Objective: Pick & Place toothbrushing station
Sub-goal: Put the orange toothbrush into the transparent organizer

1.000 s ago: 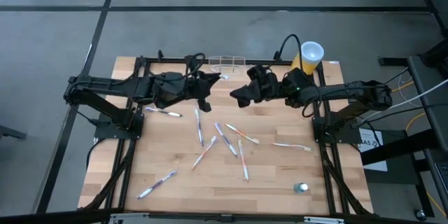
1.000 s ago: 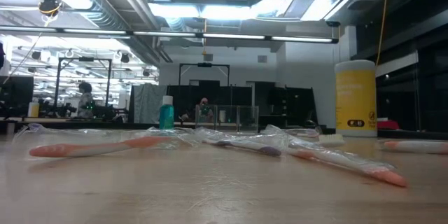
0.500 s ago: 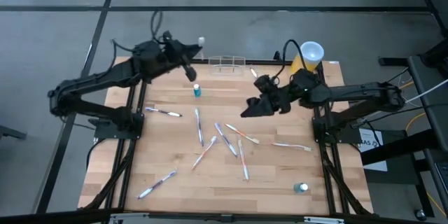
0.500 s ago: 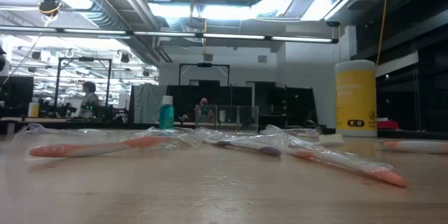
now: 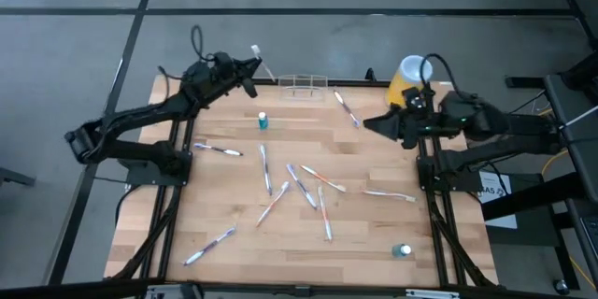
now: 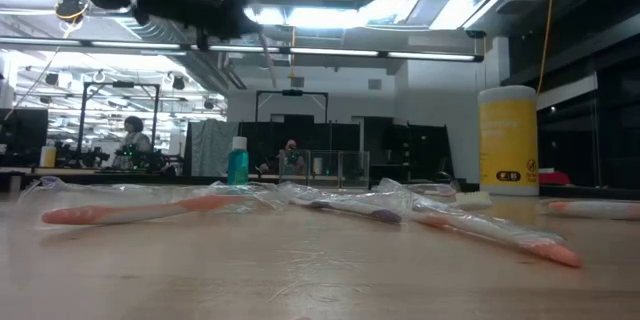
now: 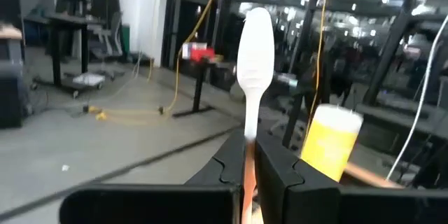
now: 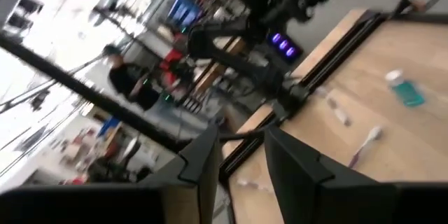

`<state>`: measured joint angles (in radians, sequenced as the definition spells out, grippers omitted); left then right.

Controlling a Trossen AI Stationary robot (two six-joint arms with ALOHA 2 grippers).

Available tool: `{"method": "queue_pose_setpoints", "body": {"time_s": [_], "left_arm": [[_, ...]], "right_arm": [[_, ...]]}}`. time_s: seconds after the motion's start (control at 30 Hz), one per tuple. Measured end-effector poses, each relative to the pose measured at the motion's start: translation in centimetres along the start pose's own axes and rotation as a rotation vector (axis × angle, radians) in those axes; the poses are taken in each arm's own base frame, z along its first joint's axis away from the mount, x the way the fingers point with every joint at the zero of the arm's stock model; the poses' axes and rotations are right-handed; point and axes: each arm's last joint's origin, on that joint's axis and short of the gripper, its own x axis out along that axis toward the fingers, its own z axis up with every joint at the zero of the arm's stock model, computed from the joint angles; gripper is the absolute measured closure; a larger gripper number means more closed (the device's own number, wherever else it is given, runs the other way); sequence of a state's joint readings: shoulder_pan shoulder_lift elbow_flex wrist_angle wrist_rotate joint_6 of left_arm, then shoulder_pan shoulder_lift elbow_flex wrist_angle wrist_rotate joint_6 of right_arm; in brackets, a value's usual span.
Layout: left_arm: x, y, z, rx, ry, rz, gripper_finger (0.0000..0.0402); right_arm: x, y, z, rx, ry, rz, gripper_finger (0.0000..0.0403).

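The toothbrushing station (image 5: 302, 83) is a low see-through holder that stands on its base at the table's far edge; it also shows in the low view (image 6: 325, 167). My left gripper (image 5: 249, 70) is raised over the far left corner, to the left of the station, and is shut on a toothbrush (image 7: 254, 38). My right gripper (image 5: 374, 125) is open and empty near the right edge, in front of the yellow cylinder (image 5: 411, 75). Another toothbrush (image 5: 346, 108) lies flat between the station and my right gripper. My left gripper pinches the toothbrush's handle (image 7: 248, 155) between its two fingers (image 7: 278, 171). The fingers lie across the brush, and its white head end (image 7: 255, 31) sticks out past the fingertips. The brush is lifted clear of the table.
Several toothbrushes (image 5: 304, 187) lie scattered over the table's middle, and more lie at the left (image 5: 217, 149) and near left (image 5: 210, 246). A teal bottle (image 5: 263, 121) stands left of centre and another (image 5: 402, 251) stands at the near right.
My left gripper has come down from over the table's middle and gone toward the far left corner, carrying the toothbrush clear of the table. My right gripper has drawn back toward the right edge. The teal bottle and the toothbrush near the station are now uncovered.
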<state>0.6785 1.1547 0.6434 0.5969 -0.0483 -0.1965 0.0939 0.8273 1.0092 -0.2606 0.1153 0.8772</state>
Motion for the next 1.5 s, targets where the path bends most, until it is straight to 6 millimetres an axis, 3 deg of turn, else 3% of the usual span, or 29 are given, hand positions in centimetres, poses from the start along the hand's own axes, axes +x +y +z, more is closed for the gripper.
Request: {"method": "queue_pose_setpoints", "body": {"time_s": [0.23, 0.43, 0.73, 1.33, 1.5], "left_arm": [[4.1, 0.5, -3.5, -0.039, 0.017, 0.004, 0.0394], [6.3, 1.1, -5.6, -0.054, 0.063, 0.091, 0.0394], [7.1, 2.9, -7.9, -0.180, 0.080, 0.283, 0.0394], [7.1, 3.2, -8.9, -0.211, 0.129, 0.335, 0.0393], [7.4, 3.3, -10.3, -0.265, 0.152, 0.325, 0.0386]], "right_arm": [[-0.9, 0.3, -0.5, -0.005, -0.036, -0.048, 0.0285], [-1.2, 0.8, -1.1, 0.002, -0.044, -0.054, 0.0285], [-2.4, 1.7, -1.7, 0.002, -0.115, -0.075, 0.0285], [-2.9, 2.1, -2.2, -0.042, -0.176, -0.124, 0.0285], [-2.9, 2.1, -2.2, -0.055, -0.175, -0.125, 0.0285]]}}
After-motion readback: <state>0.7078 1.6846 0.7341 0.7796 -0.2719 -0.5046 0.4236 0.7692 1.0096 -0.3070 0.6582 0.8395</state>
